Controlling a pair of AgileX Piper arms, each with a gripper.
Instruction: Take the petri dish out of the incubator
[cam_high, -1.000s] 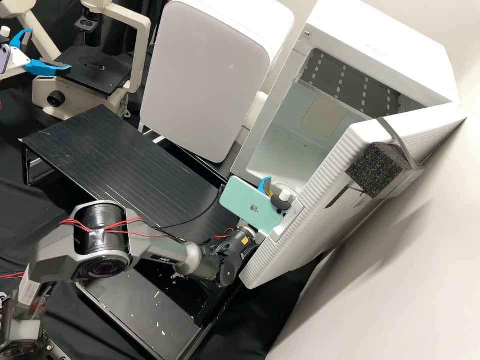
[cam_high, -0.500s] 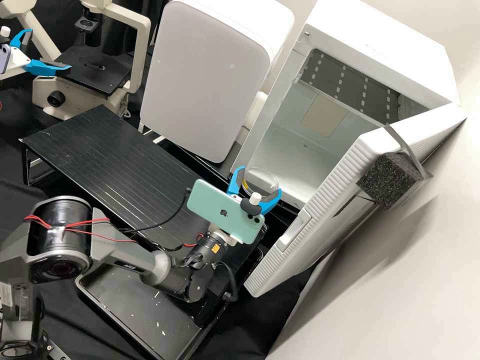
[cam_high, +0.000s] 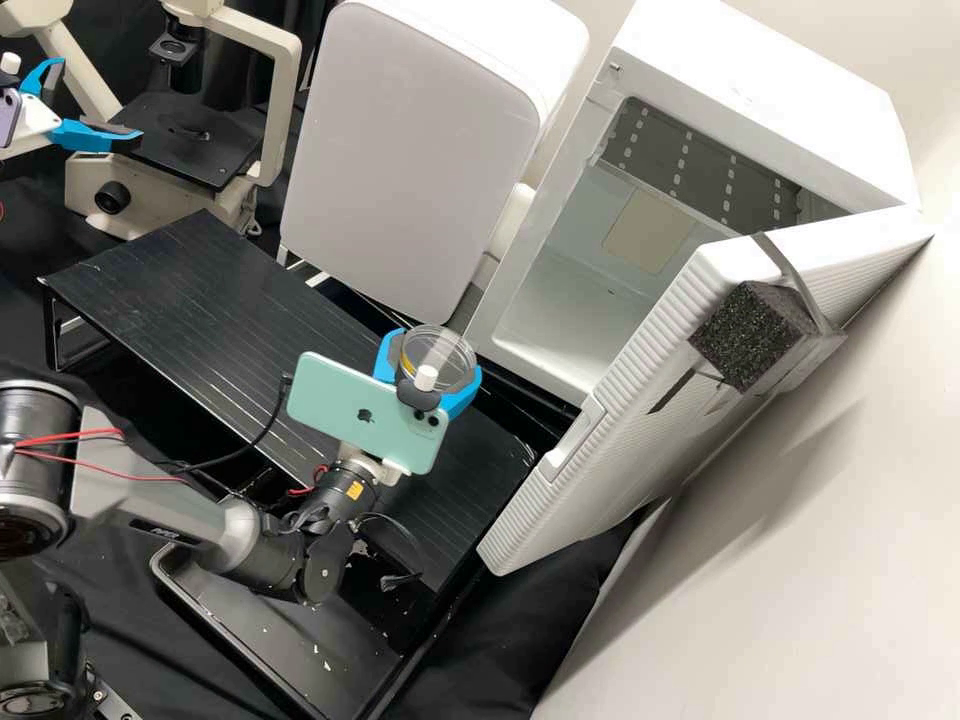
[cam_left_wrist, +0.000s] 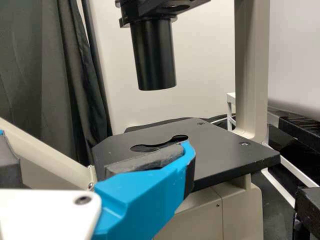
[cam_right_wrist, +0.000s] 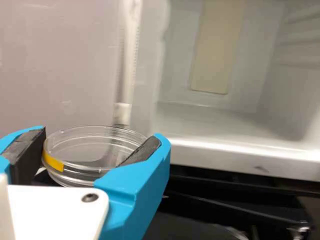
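Nearest, a black tray (cam_high: 300, 640) with pale flecks on its floor, beside the right arm (cam_high: 180, 505); beyond it, a black ribbed stand (cam_high: 230, 330) on legs; by the stand's far edge, raised, the right hand (cam_high: 437, 358), a teal phone (cam_high: 365, 410) mounted on it; state: grasping the petri dish (cam_high: 425, 350), one blue finger on either side, grey pads against the rim; dish clear, round, roughly level, with a yellow mark (cam_right_wrist: 53, 162) on its side wall; dish position: outside the incubator (cam_high: 760, 80), to the left of its opening; incubator door (cam_high: 640, 400) standing open at the right, a black foam block (cam_high: 745, 335) strapped to its outer face; inside the chamber, a beige rectangle (cam_high: 650, 232) on the back wall and, above, a dark grey panel (cam_high: 700, 165) with rows of pale slots; left of the incubator, a white box (cam_high: 410, 150) with rounded corners, upright behind the stand; far left, a cream microscope (cam_high: 275, 90) with a black stage (cam_high: 190, 145); near that stage, the left hand (cam_high: 100, 100), state: released, blue fingers well apart; whether the finger seen before the stage in the left wrist view touches it, cannot tell.
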